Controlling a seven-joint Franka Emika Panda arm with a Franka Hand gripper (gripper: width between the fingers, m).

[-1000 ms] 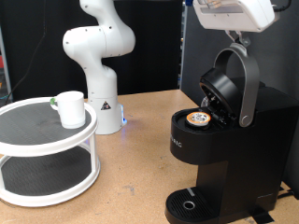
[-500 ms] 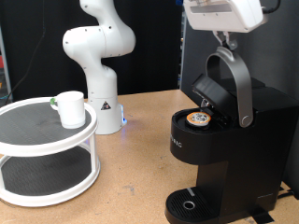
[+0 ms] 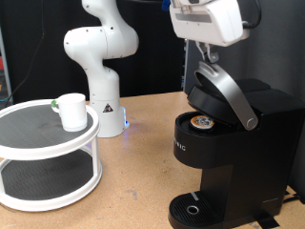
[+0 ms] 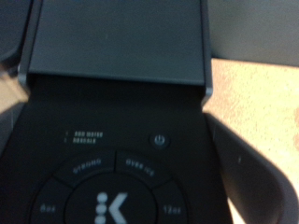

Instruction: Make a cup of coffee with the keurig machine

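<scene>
Lowered keurig machine (image 3: pixel 224 143) lid, pod exposed; gripper (image 3: pixel 212 55) atop handle, closure unclear

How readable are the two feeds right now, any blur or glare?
Wrist view: soft and dim, filled by the black boxy coffee maker; its tiniest text is smeared, but the round panel's labels, power icon and K logo read. Exterior view: sharp and evenly lit, the white ceramic mug crisp on the white round two-tier stand; no glare.

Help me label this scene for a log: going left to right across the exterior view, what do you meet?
Two-tier round stand → white cup on its top tier → white robot base → pod in the open brewer → keurig machine, with the end effector above, at its lid handle.
</scene>
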